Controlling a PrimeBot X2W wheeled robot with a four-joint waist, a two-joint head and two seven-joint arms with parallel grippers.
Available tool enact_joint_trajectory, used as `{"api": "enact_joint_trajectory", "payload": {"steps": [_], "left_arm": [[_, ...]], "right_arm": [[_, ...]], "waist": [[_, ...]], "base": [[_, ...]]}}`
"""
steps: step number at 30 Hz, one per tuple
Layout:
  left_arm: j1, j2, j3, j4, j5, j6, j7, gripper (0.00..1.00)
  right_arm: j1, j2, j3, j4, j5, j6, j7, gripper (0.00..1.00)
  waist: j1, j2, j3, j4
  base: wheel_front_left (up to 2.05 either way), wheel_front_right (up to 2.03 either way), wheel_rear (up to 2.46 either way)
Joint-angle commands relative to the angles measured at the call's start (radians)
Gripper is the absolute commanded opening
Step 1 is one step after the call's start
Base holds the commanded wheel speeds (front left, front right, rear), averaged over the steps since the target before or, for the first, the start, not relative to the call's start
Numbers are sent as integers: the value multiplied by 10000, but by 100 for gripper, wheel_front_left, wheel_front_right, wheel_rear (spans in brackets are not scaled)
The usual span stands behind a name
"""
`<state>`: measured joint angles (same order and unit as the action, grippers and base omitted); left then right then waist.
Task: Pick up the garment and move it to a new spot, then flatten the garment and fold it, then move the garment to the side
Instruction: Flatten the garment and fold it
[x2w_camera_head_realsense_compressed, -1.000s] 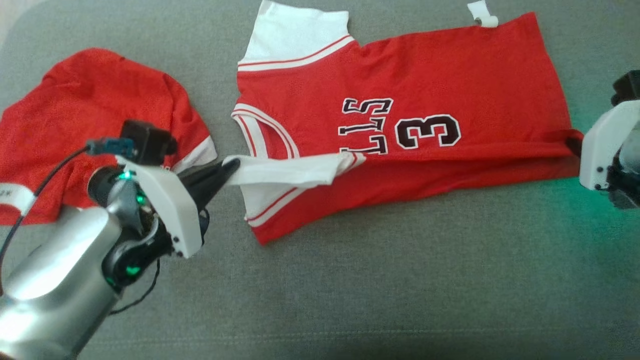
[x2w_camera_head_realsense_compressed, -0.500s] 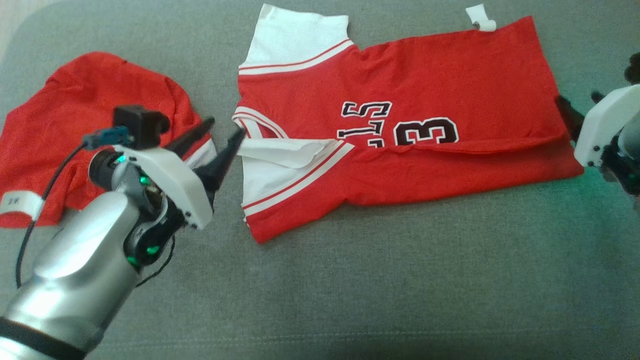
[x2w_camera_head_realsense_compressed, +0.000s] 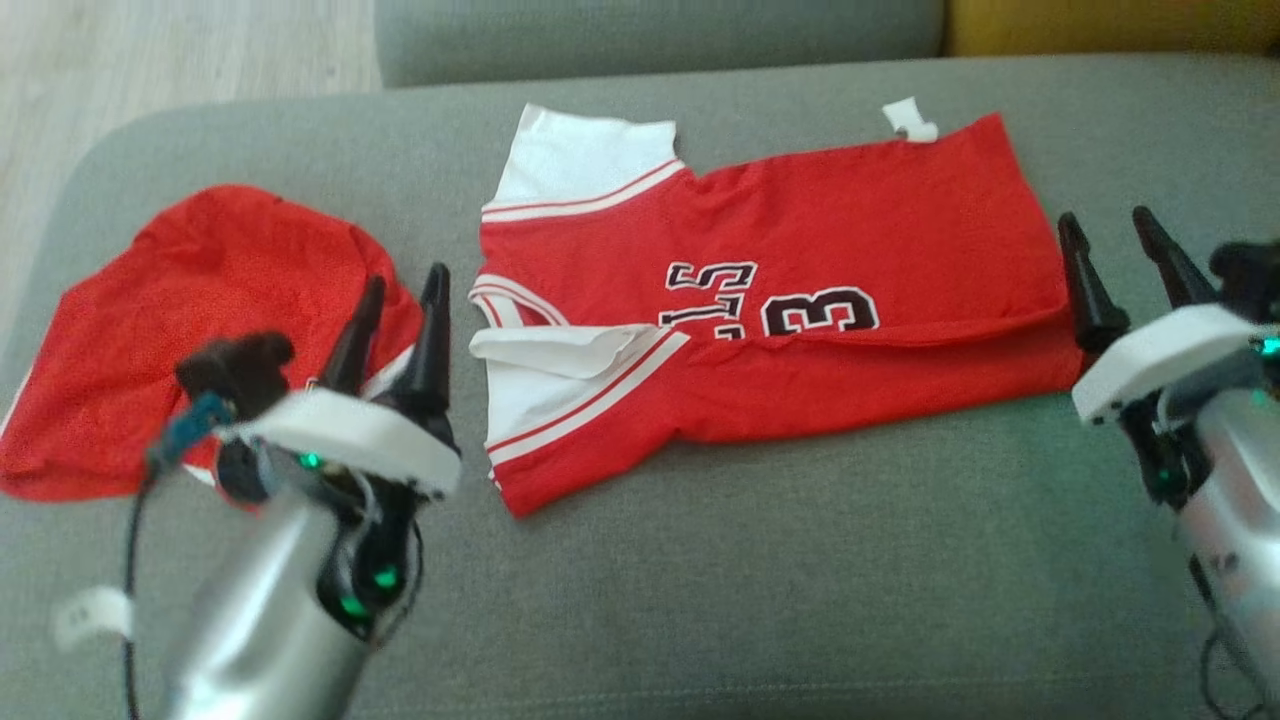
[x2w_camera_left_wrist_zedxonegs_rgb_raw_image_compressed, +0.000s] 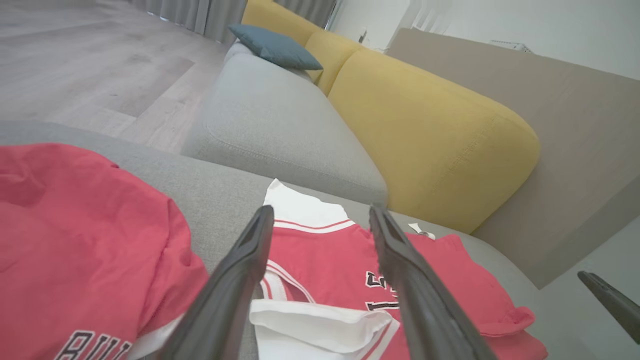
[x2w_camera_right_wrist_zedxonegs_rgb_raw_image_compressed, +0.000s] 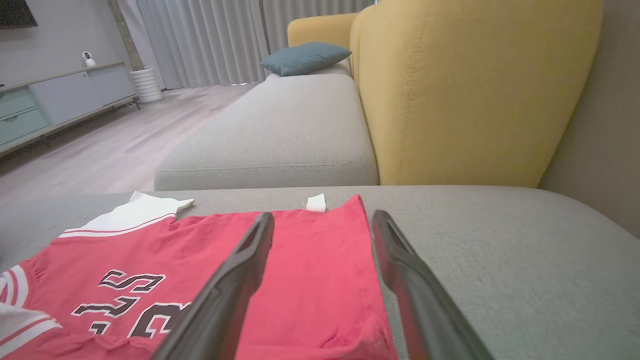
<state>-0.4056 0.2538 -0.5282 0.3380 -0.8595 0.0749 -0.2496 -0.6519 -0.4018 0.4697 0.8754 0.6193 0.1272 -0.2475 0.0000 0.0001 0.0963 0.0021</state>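
Both pincers are released and empty. The left gripper (x2w_camera_head_realsense_compressed: 406, 280) is at 8 o'clock in the head view, fingers spread just beside the collar end of the garment. The right gripper (x2w_camera_head_realsense_compressed: 1105, 218) is at 3 o'clock, jaws apart close by the hem end; whether it brushes the cloth I cannot tell. The red mesh basketball jersey (x2w_camera_head_realsense_compressed: 800, 230), with white sleeves and black-and-white lettering, lies across the middle of the wide grey upholstered seat (x2w_camera_head_realsense_compressed: 800, 600), its near long edge turned up over the lower half of the lettering. The biggest risk is probably the soft seat, which would give under a downward pinch, so the fingers could nip upholstery or catch one layer instead of two. The thin mesh looks slippery, and the loose lengthwise fold could slide open if the two ends are lifted unevenly. The doubled-over white sleeve flap (x2w_camera_head_realsense_compressed: 560, 350) at the 9 o'clock end sits rumpled and could be trapped inside the next fold as a lump. At 12 o'clock stand a mustard-yellow sofa back (x2w_camera_right_wrist_zedxonegs_rgb_raw_image_compressed: 475, 90) and a second grey seat (x2w_camera_right_wrist_zedxonegs_rgb_raw_image_compressed: 280, 135). The crumpled red shirt (x2w_camera_head_realsense_compressed: 200, 300) at 9 o'clock lies right by the left gripper and takes up that side spot, so it could be snagged. A small white tag (x2w_camera_head_realsense_compressed: 908, 118) sticks out at the far hem corner.
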Motion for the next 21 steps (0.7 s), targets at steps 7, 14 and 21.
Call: {"api": "enact_joint_trajectory", "payload": {"steps": [7, 14, 21], "left_arm": [[1652, -1056, 1259, -752, 1938, 119, -120, 100], [2217, -1566, 1453, 153, 2705, -248, -121, 100], [1731, -1673, 1217, 1576, 3231, -206, 28, 100]], "right_arm": [[2422, 1054, -2787, -2666, -2574, 35, -140, 100], [3825, 2056, -3975, -4048, -4081, 35, -141, 100], [3954, 2272, -4176, -4665, -4456, 35, -56, 100]], "waist": [[0, -1, -504, -222], [0, -1, -418, -378], [0, -1, -222, -520]], "base": [[0, 0, 0], [0, 0, 0], [0, 0, 0]]}}
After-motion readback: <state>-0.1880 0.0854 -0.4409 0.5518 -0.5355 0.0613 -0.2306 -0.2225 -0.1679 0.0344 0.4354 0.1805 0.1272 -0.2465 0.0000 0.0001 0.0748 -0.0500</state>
